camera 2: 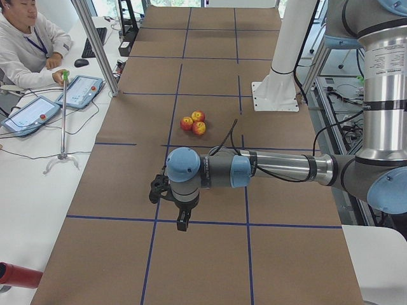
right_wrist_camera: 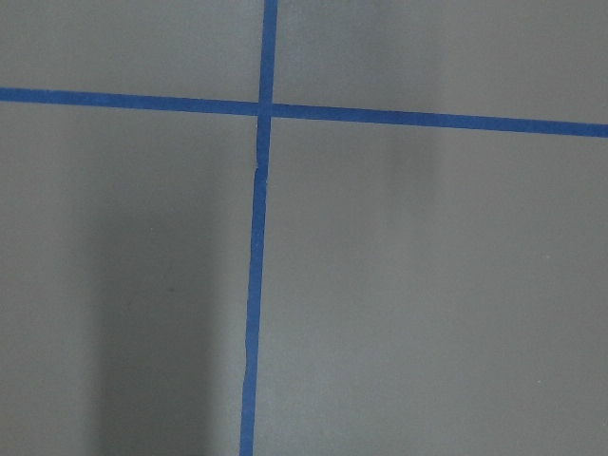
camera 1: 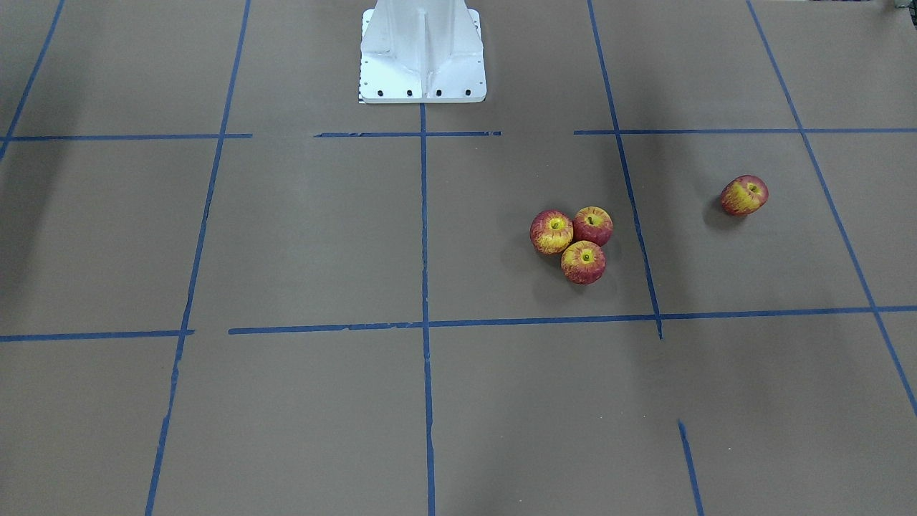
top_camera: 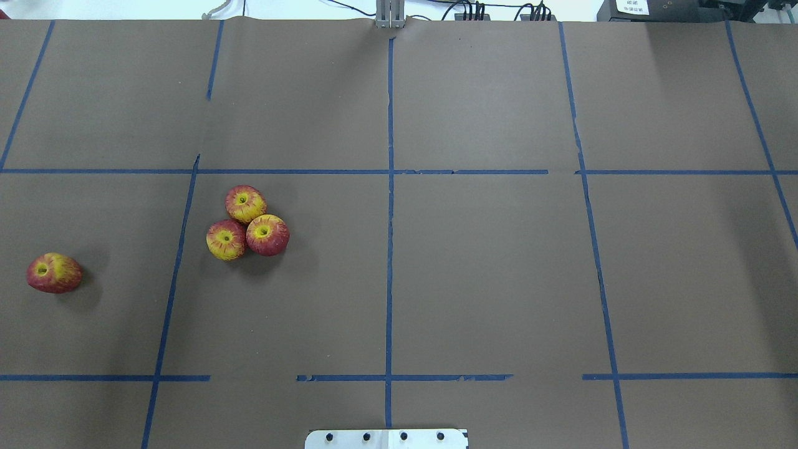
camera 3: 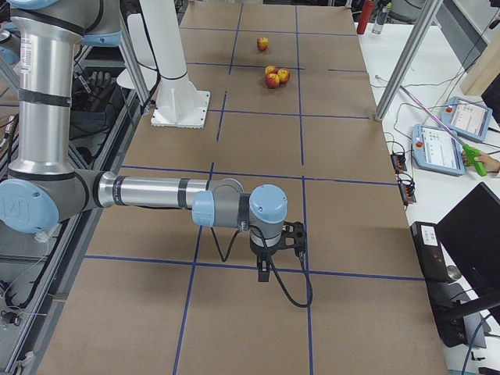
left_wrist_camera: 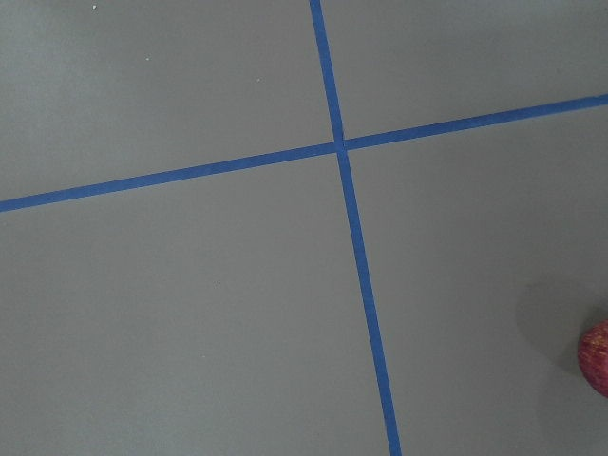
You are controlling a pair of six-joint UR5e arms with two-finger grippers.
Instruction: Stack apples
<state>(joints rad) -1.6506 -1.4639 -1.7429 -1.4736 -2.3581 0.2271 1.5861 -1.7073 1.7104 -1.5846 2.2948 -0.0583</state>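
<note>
Looking over the table (top_camera: 499,280), I see all 4 apples on the robot's left half. A cluster of 3 apples (top_camera: 267,235) stands with stems up, each one touching the other 2. The lone apple (top_camera: 54,273) lies well apart from them, further toward the left end of the table and past a blue tape line (top_camera: 174,274). It is tilted, so its yellow dimple faces sideways and not straight up.

No apple is stacked yet, so I judge the task is at its beginning.

The left gripper (camera 2: 182,221) hangs above the table and points down. The right gripper (camera 3: 264,273) hangs the same way over the opposite half, far from every apple. Each shows only in a side view, so I cannot tell how far the jaws are open. Nothing seems to be held.

The left wrist view catches only a red edge at its lower right border, probably the lone apple, so the fruit is off to one side of this claw and not under it. The left arm is clearly the nearer one for the pick. Because of the tilted stem axis, the fruit may roll when touched.
</note>
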